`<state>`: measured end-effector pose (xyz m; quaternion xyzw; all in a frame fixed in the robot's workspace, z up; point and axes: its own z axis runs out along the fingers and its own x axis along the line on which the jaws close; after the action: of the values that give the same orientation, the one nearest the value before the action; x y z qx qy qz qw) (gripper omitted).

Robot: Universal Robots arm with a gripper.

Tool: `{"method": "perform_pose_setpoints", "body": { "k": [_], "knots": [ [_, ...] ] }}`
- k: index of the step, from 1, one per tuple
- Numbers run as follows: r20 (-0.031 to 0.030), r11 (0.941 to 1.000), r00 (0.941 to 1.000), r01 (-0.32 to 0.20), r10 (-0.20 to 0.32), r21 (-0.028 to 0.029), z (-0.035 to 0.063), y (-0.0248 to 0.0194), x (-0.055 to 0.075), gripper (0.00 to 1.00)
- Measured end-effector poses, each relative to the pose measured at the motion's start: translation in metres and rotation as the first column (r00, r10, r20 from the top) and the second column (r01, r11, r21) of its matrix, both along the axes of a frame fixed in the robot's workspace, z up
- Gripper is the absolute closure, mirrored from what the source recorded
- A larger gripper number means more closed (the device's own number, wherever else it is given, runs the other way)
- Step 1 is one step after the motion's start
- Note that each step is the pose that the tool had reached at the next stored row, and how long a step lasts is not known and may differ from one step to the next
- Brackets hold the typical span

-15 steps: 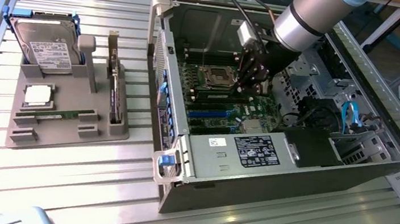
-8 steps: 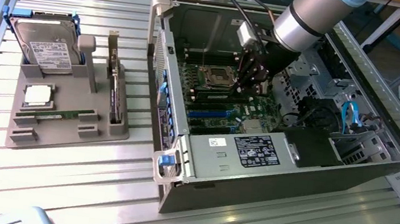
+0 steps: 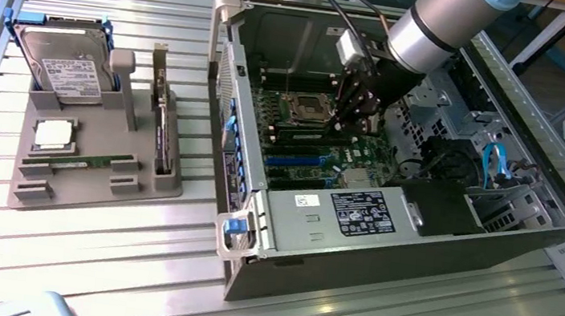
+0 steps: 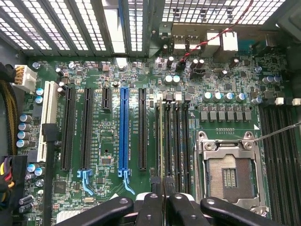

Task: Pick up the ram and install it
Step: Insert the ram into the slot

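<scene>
My gripper [image 3: 352, 116] reaches down into the open computer case [image 3: 357, 252], over the motherboard. In the wrist view the gripper [image 4: 162, 209] is shut on the ram [image 4: 161, 141], a thin green stick seen edge-on. The stick lines up along the leftmost of the black memory slots [image 4: 176, 141], beside the empty processor socket [image 4: 229, 176]. Whether the stick touches the slot I cannot tell. A second ram stick [image 3: 82, 162] stands on its long edge in the grey fixture [image 3: 96, 184] outside the case.
The fixture also holds a hard drive [image 3: 72, 72], a square silver processor chip [image 3: 53, 134] and an upright expansion card [image 3: 162, 131]. Long black and blue card slots [image 4: 123, 127] lie beside the memory slots. Case walls, the power supply [image 3: 362, 210] and cables [image 3: 492, 163] stand close around the arm.
</scene>
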<state>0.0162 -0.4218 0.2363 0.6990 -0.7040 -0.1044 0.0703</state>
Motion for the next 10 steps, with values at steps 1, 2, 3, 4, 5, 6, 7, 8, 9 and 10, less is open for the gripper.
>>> {"method": "perform_pose_setpoints", "body": {
  "k": [1, 2, 3, 4, 5, 6, 7, 8, 9, 10],
  "knots": [
    [-0.0070, 1.0000, 1.0000, 0.000, 0.000, 0.0000, 0.0004, -0.0001, 0.0005, 0.88],
    [-0.0090, 1.0000, 1.0000, 0.000, 0.000, 0.0002, 0.0004, -0.0001, 0.0006, 0.88],
    [-0.0091, 1.0000, 1.0000, 0.000, 0.000, 0.0001, 0.0004, -0.0001, 0.0006, 0.88],
    [-0.0093, 1.0000, 1.0000, 0.000, 0.000, 0.0001, 0.0004, -0.0001, 0.0006, 0.88],
    [-0.0093, 1.0000, 1.0000, 0.000, 0.000, 0.0001, 0.0004, -0.0001, 0.0006, 0.88],
    [-0.0093, 1.0000, 1.0000, 0.000, 0.000, 0.0001, 0.0004, -0.0001, 0.0006, 0.88],
    [-0.0093, 1.0000, 1.0000, 0.000, 0.000, 0.0000, 0.0005, -0.0001, 0.0006, 0.88],
    [-0.0093, 1.0000, 1.0000, 0.000, 0.000, 0.0001, 0.0004, -0.0001, 0.0006, 0.88],
    [-0.0093, 1.0000, 1.0000, 0.000, 0.000, 0.0001, 0.0004, -0.0001, 0.0006, 0.88],
    [-0.0093, 1.0000, 1.0000, 0.000, 0.000, 0.0001, 0.0004, -0.0001, 0.0006, 0.88]
  ]
}}
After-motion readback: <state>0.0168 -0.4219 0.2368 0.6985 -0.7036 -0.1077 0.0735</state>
